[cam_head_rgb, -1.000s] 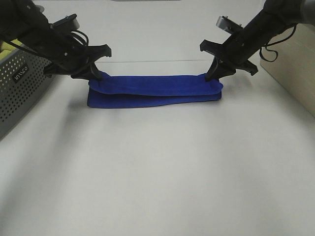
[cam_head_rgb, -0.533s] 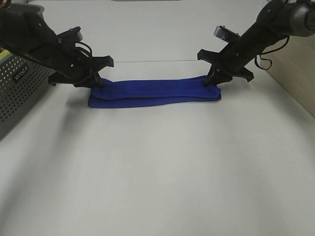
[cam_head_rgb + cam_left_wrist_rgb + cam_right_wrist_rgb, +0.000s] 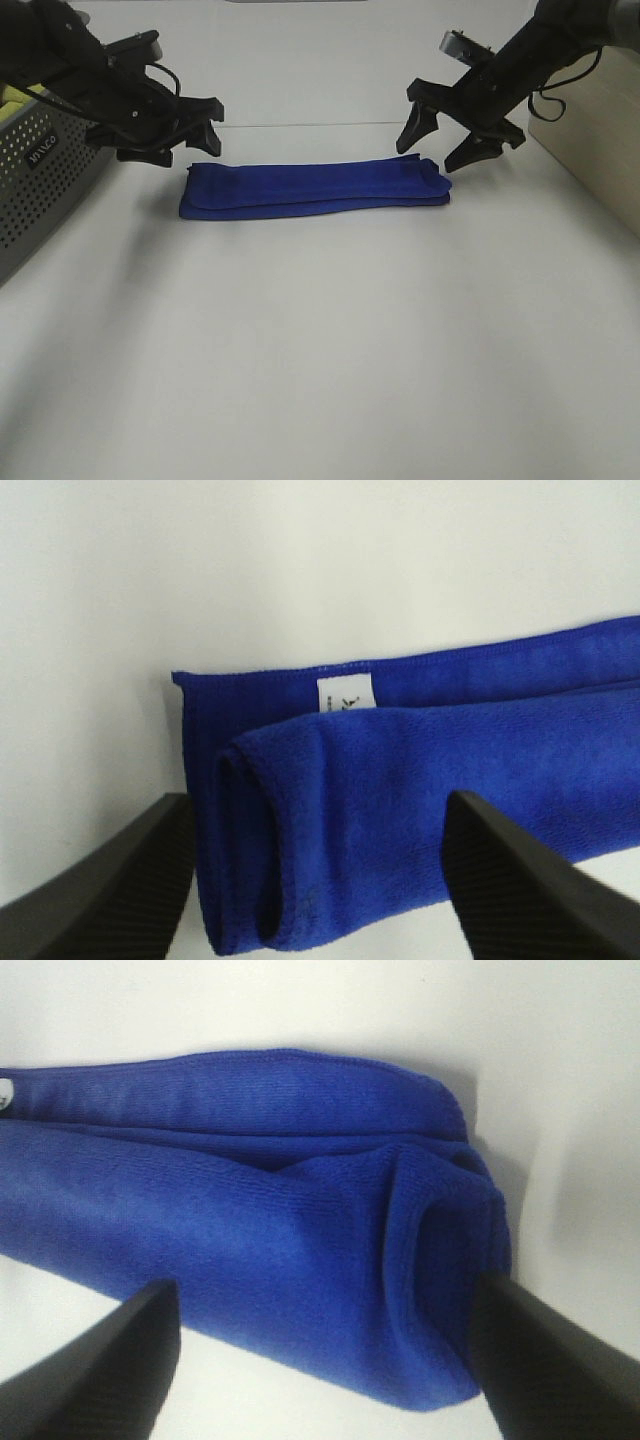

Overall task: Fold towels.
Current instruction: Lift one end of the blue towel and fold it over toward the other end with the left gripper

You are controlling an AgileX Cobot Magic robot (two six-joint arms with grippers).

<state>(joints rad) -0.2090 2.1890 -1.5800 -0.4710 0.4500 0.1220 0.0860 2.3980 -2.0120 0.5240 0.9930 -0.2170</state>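
Note:
A blue towel (image 3: 315,188) lies folded into a long narrow strip on the white table (image 3: 320,340). My left gripper (image 3: 188,148) is open and empty, just above and behind the towel's left end. My right gripper (image 3: 440,142) is open and empty, just above the towel's right end. In the left wrist view the towel end (image 3: 400,790) with a white label (image 3: 344,695) lies between my spread fingers (image 3: 110,890). In the right wrist view the rolled towel end (image 3: 300,1220) lies between my spread fingers (image 3: 545,1360).
A grey perforated basket (image 3: 40,170) stands at the left edge of the table. A beige panel (image 3: 600,140) stands at the right edge. A seam in the table (image 3: 310,125) runs just behind the towel.
Both grippers have opened and let go of the towel's ends. The top layer has dropped flat onto the towel.

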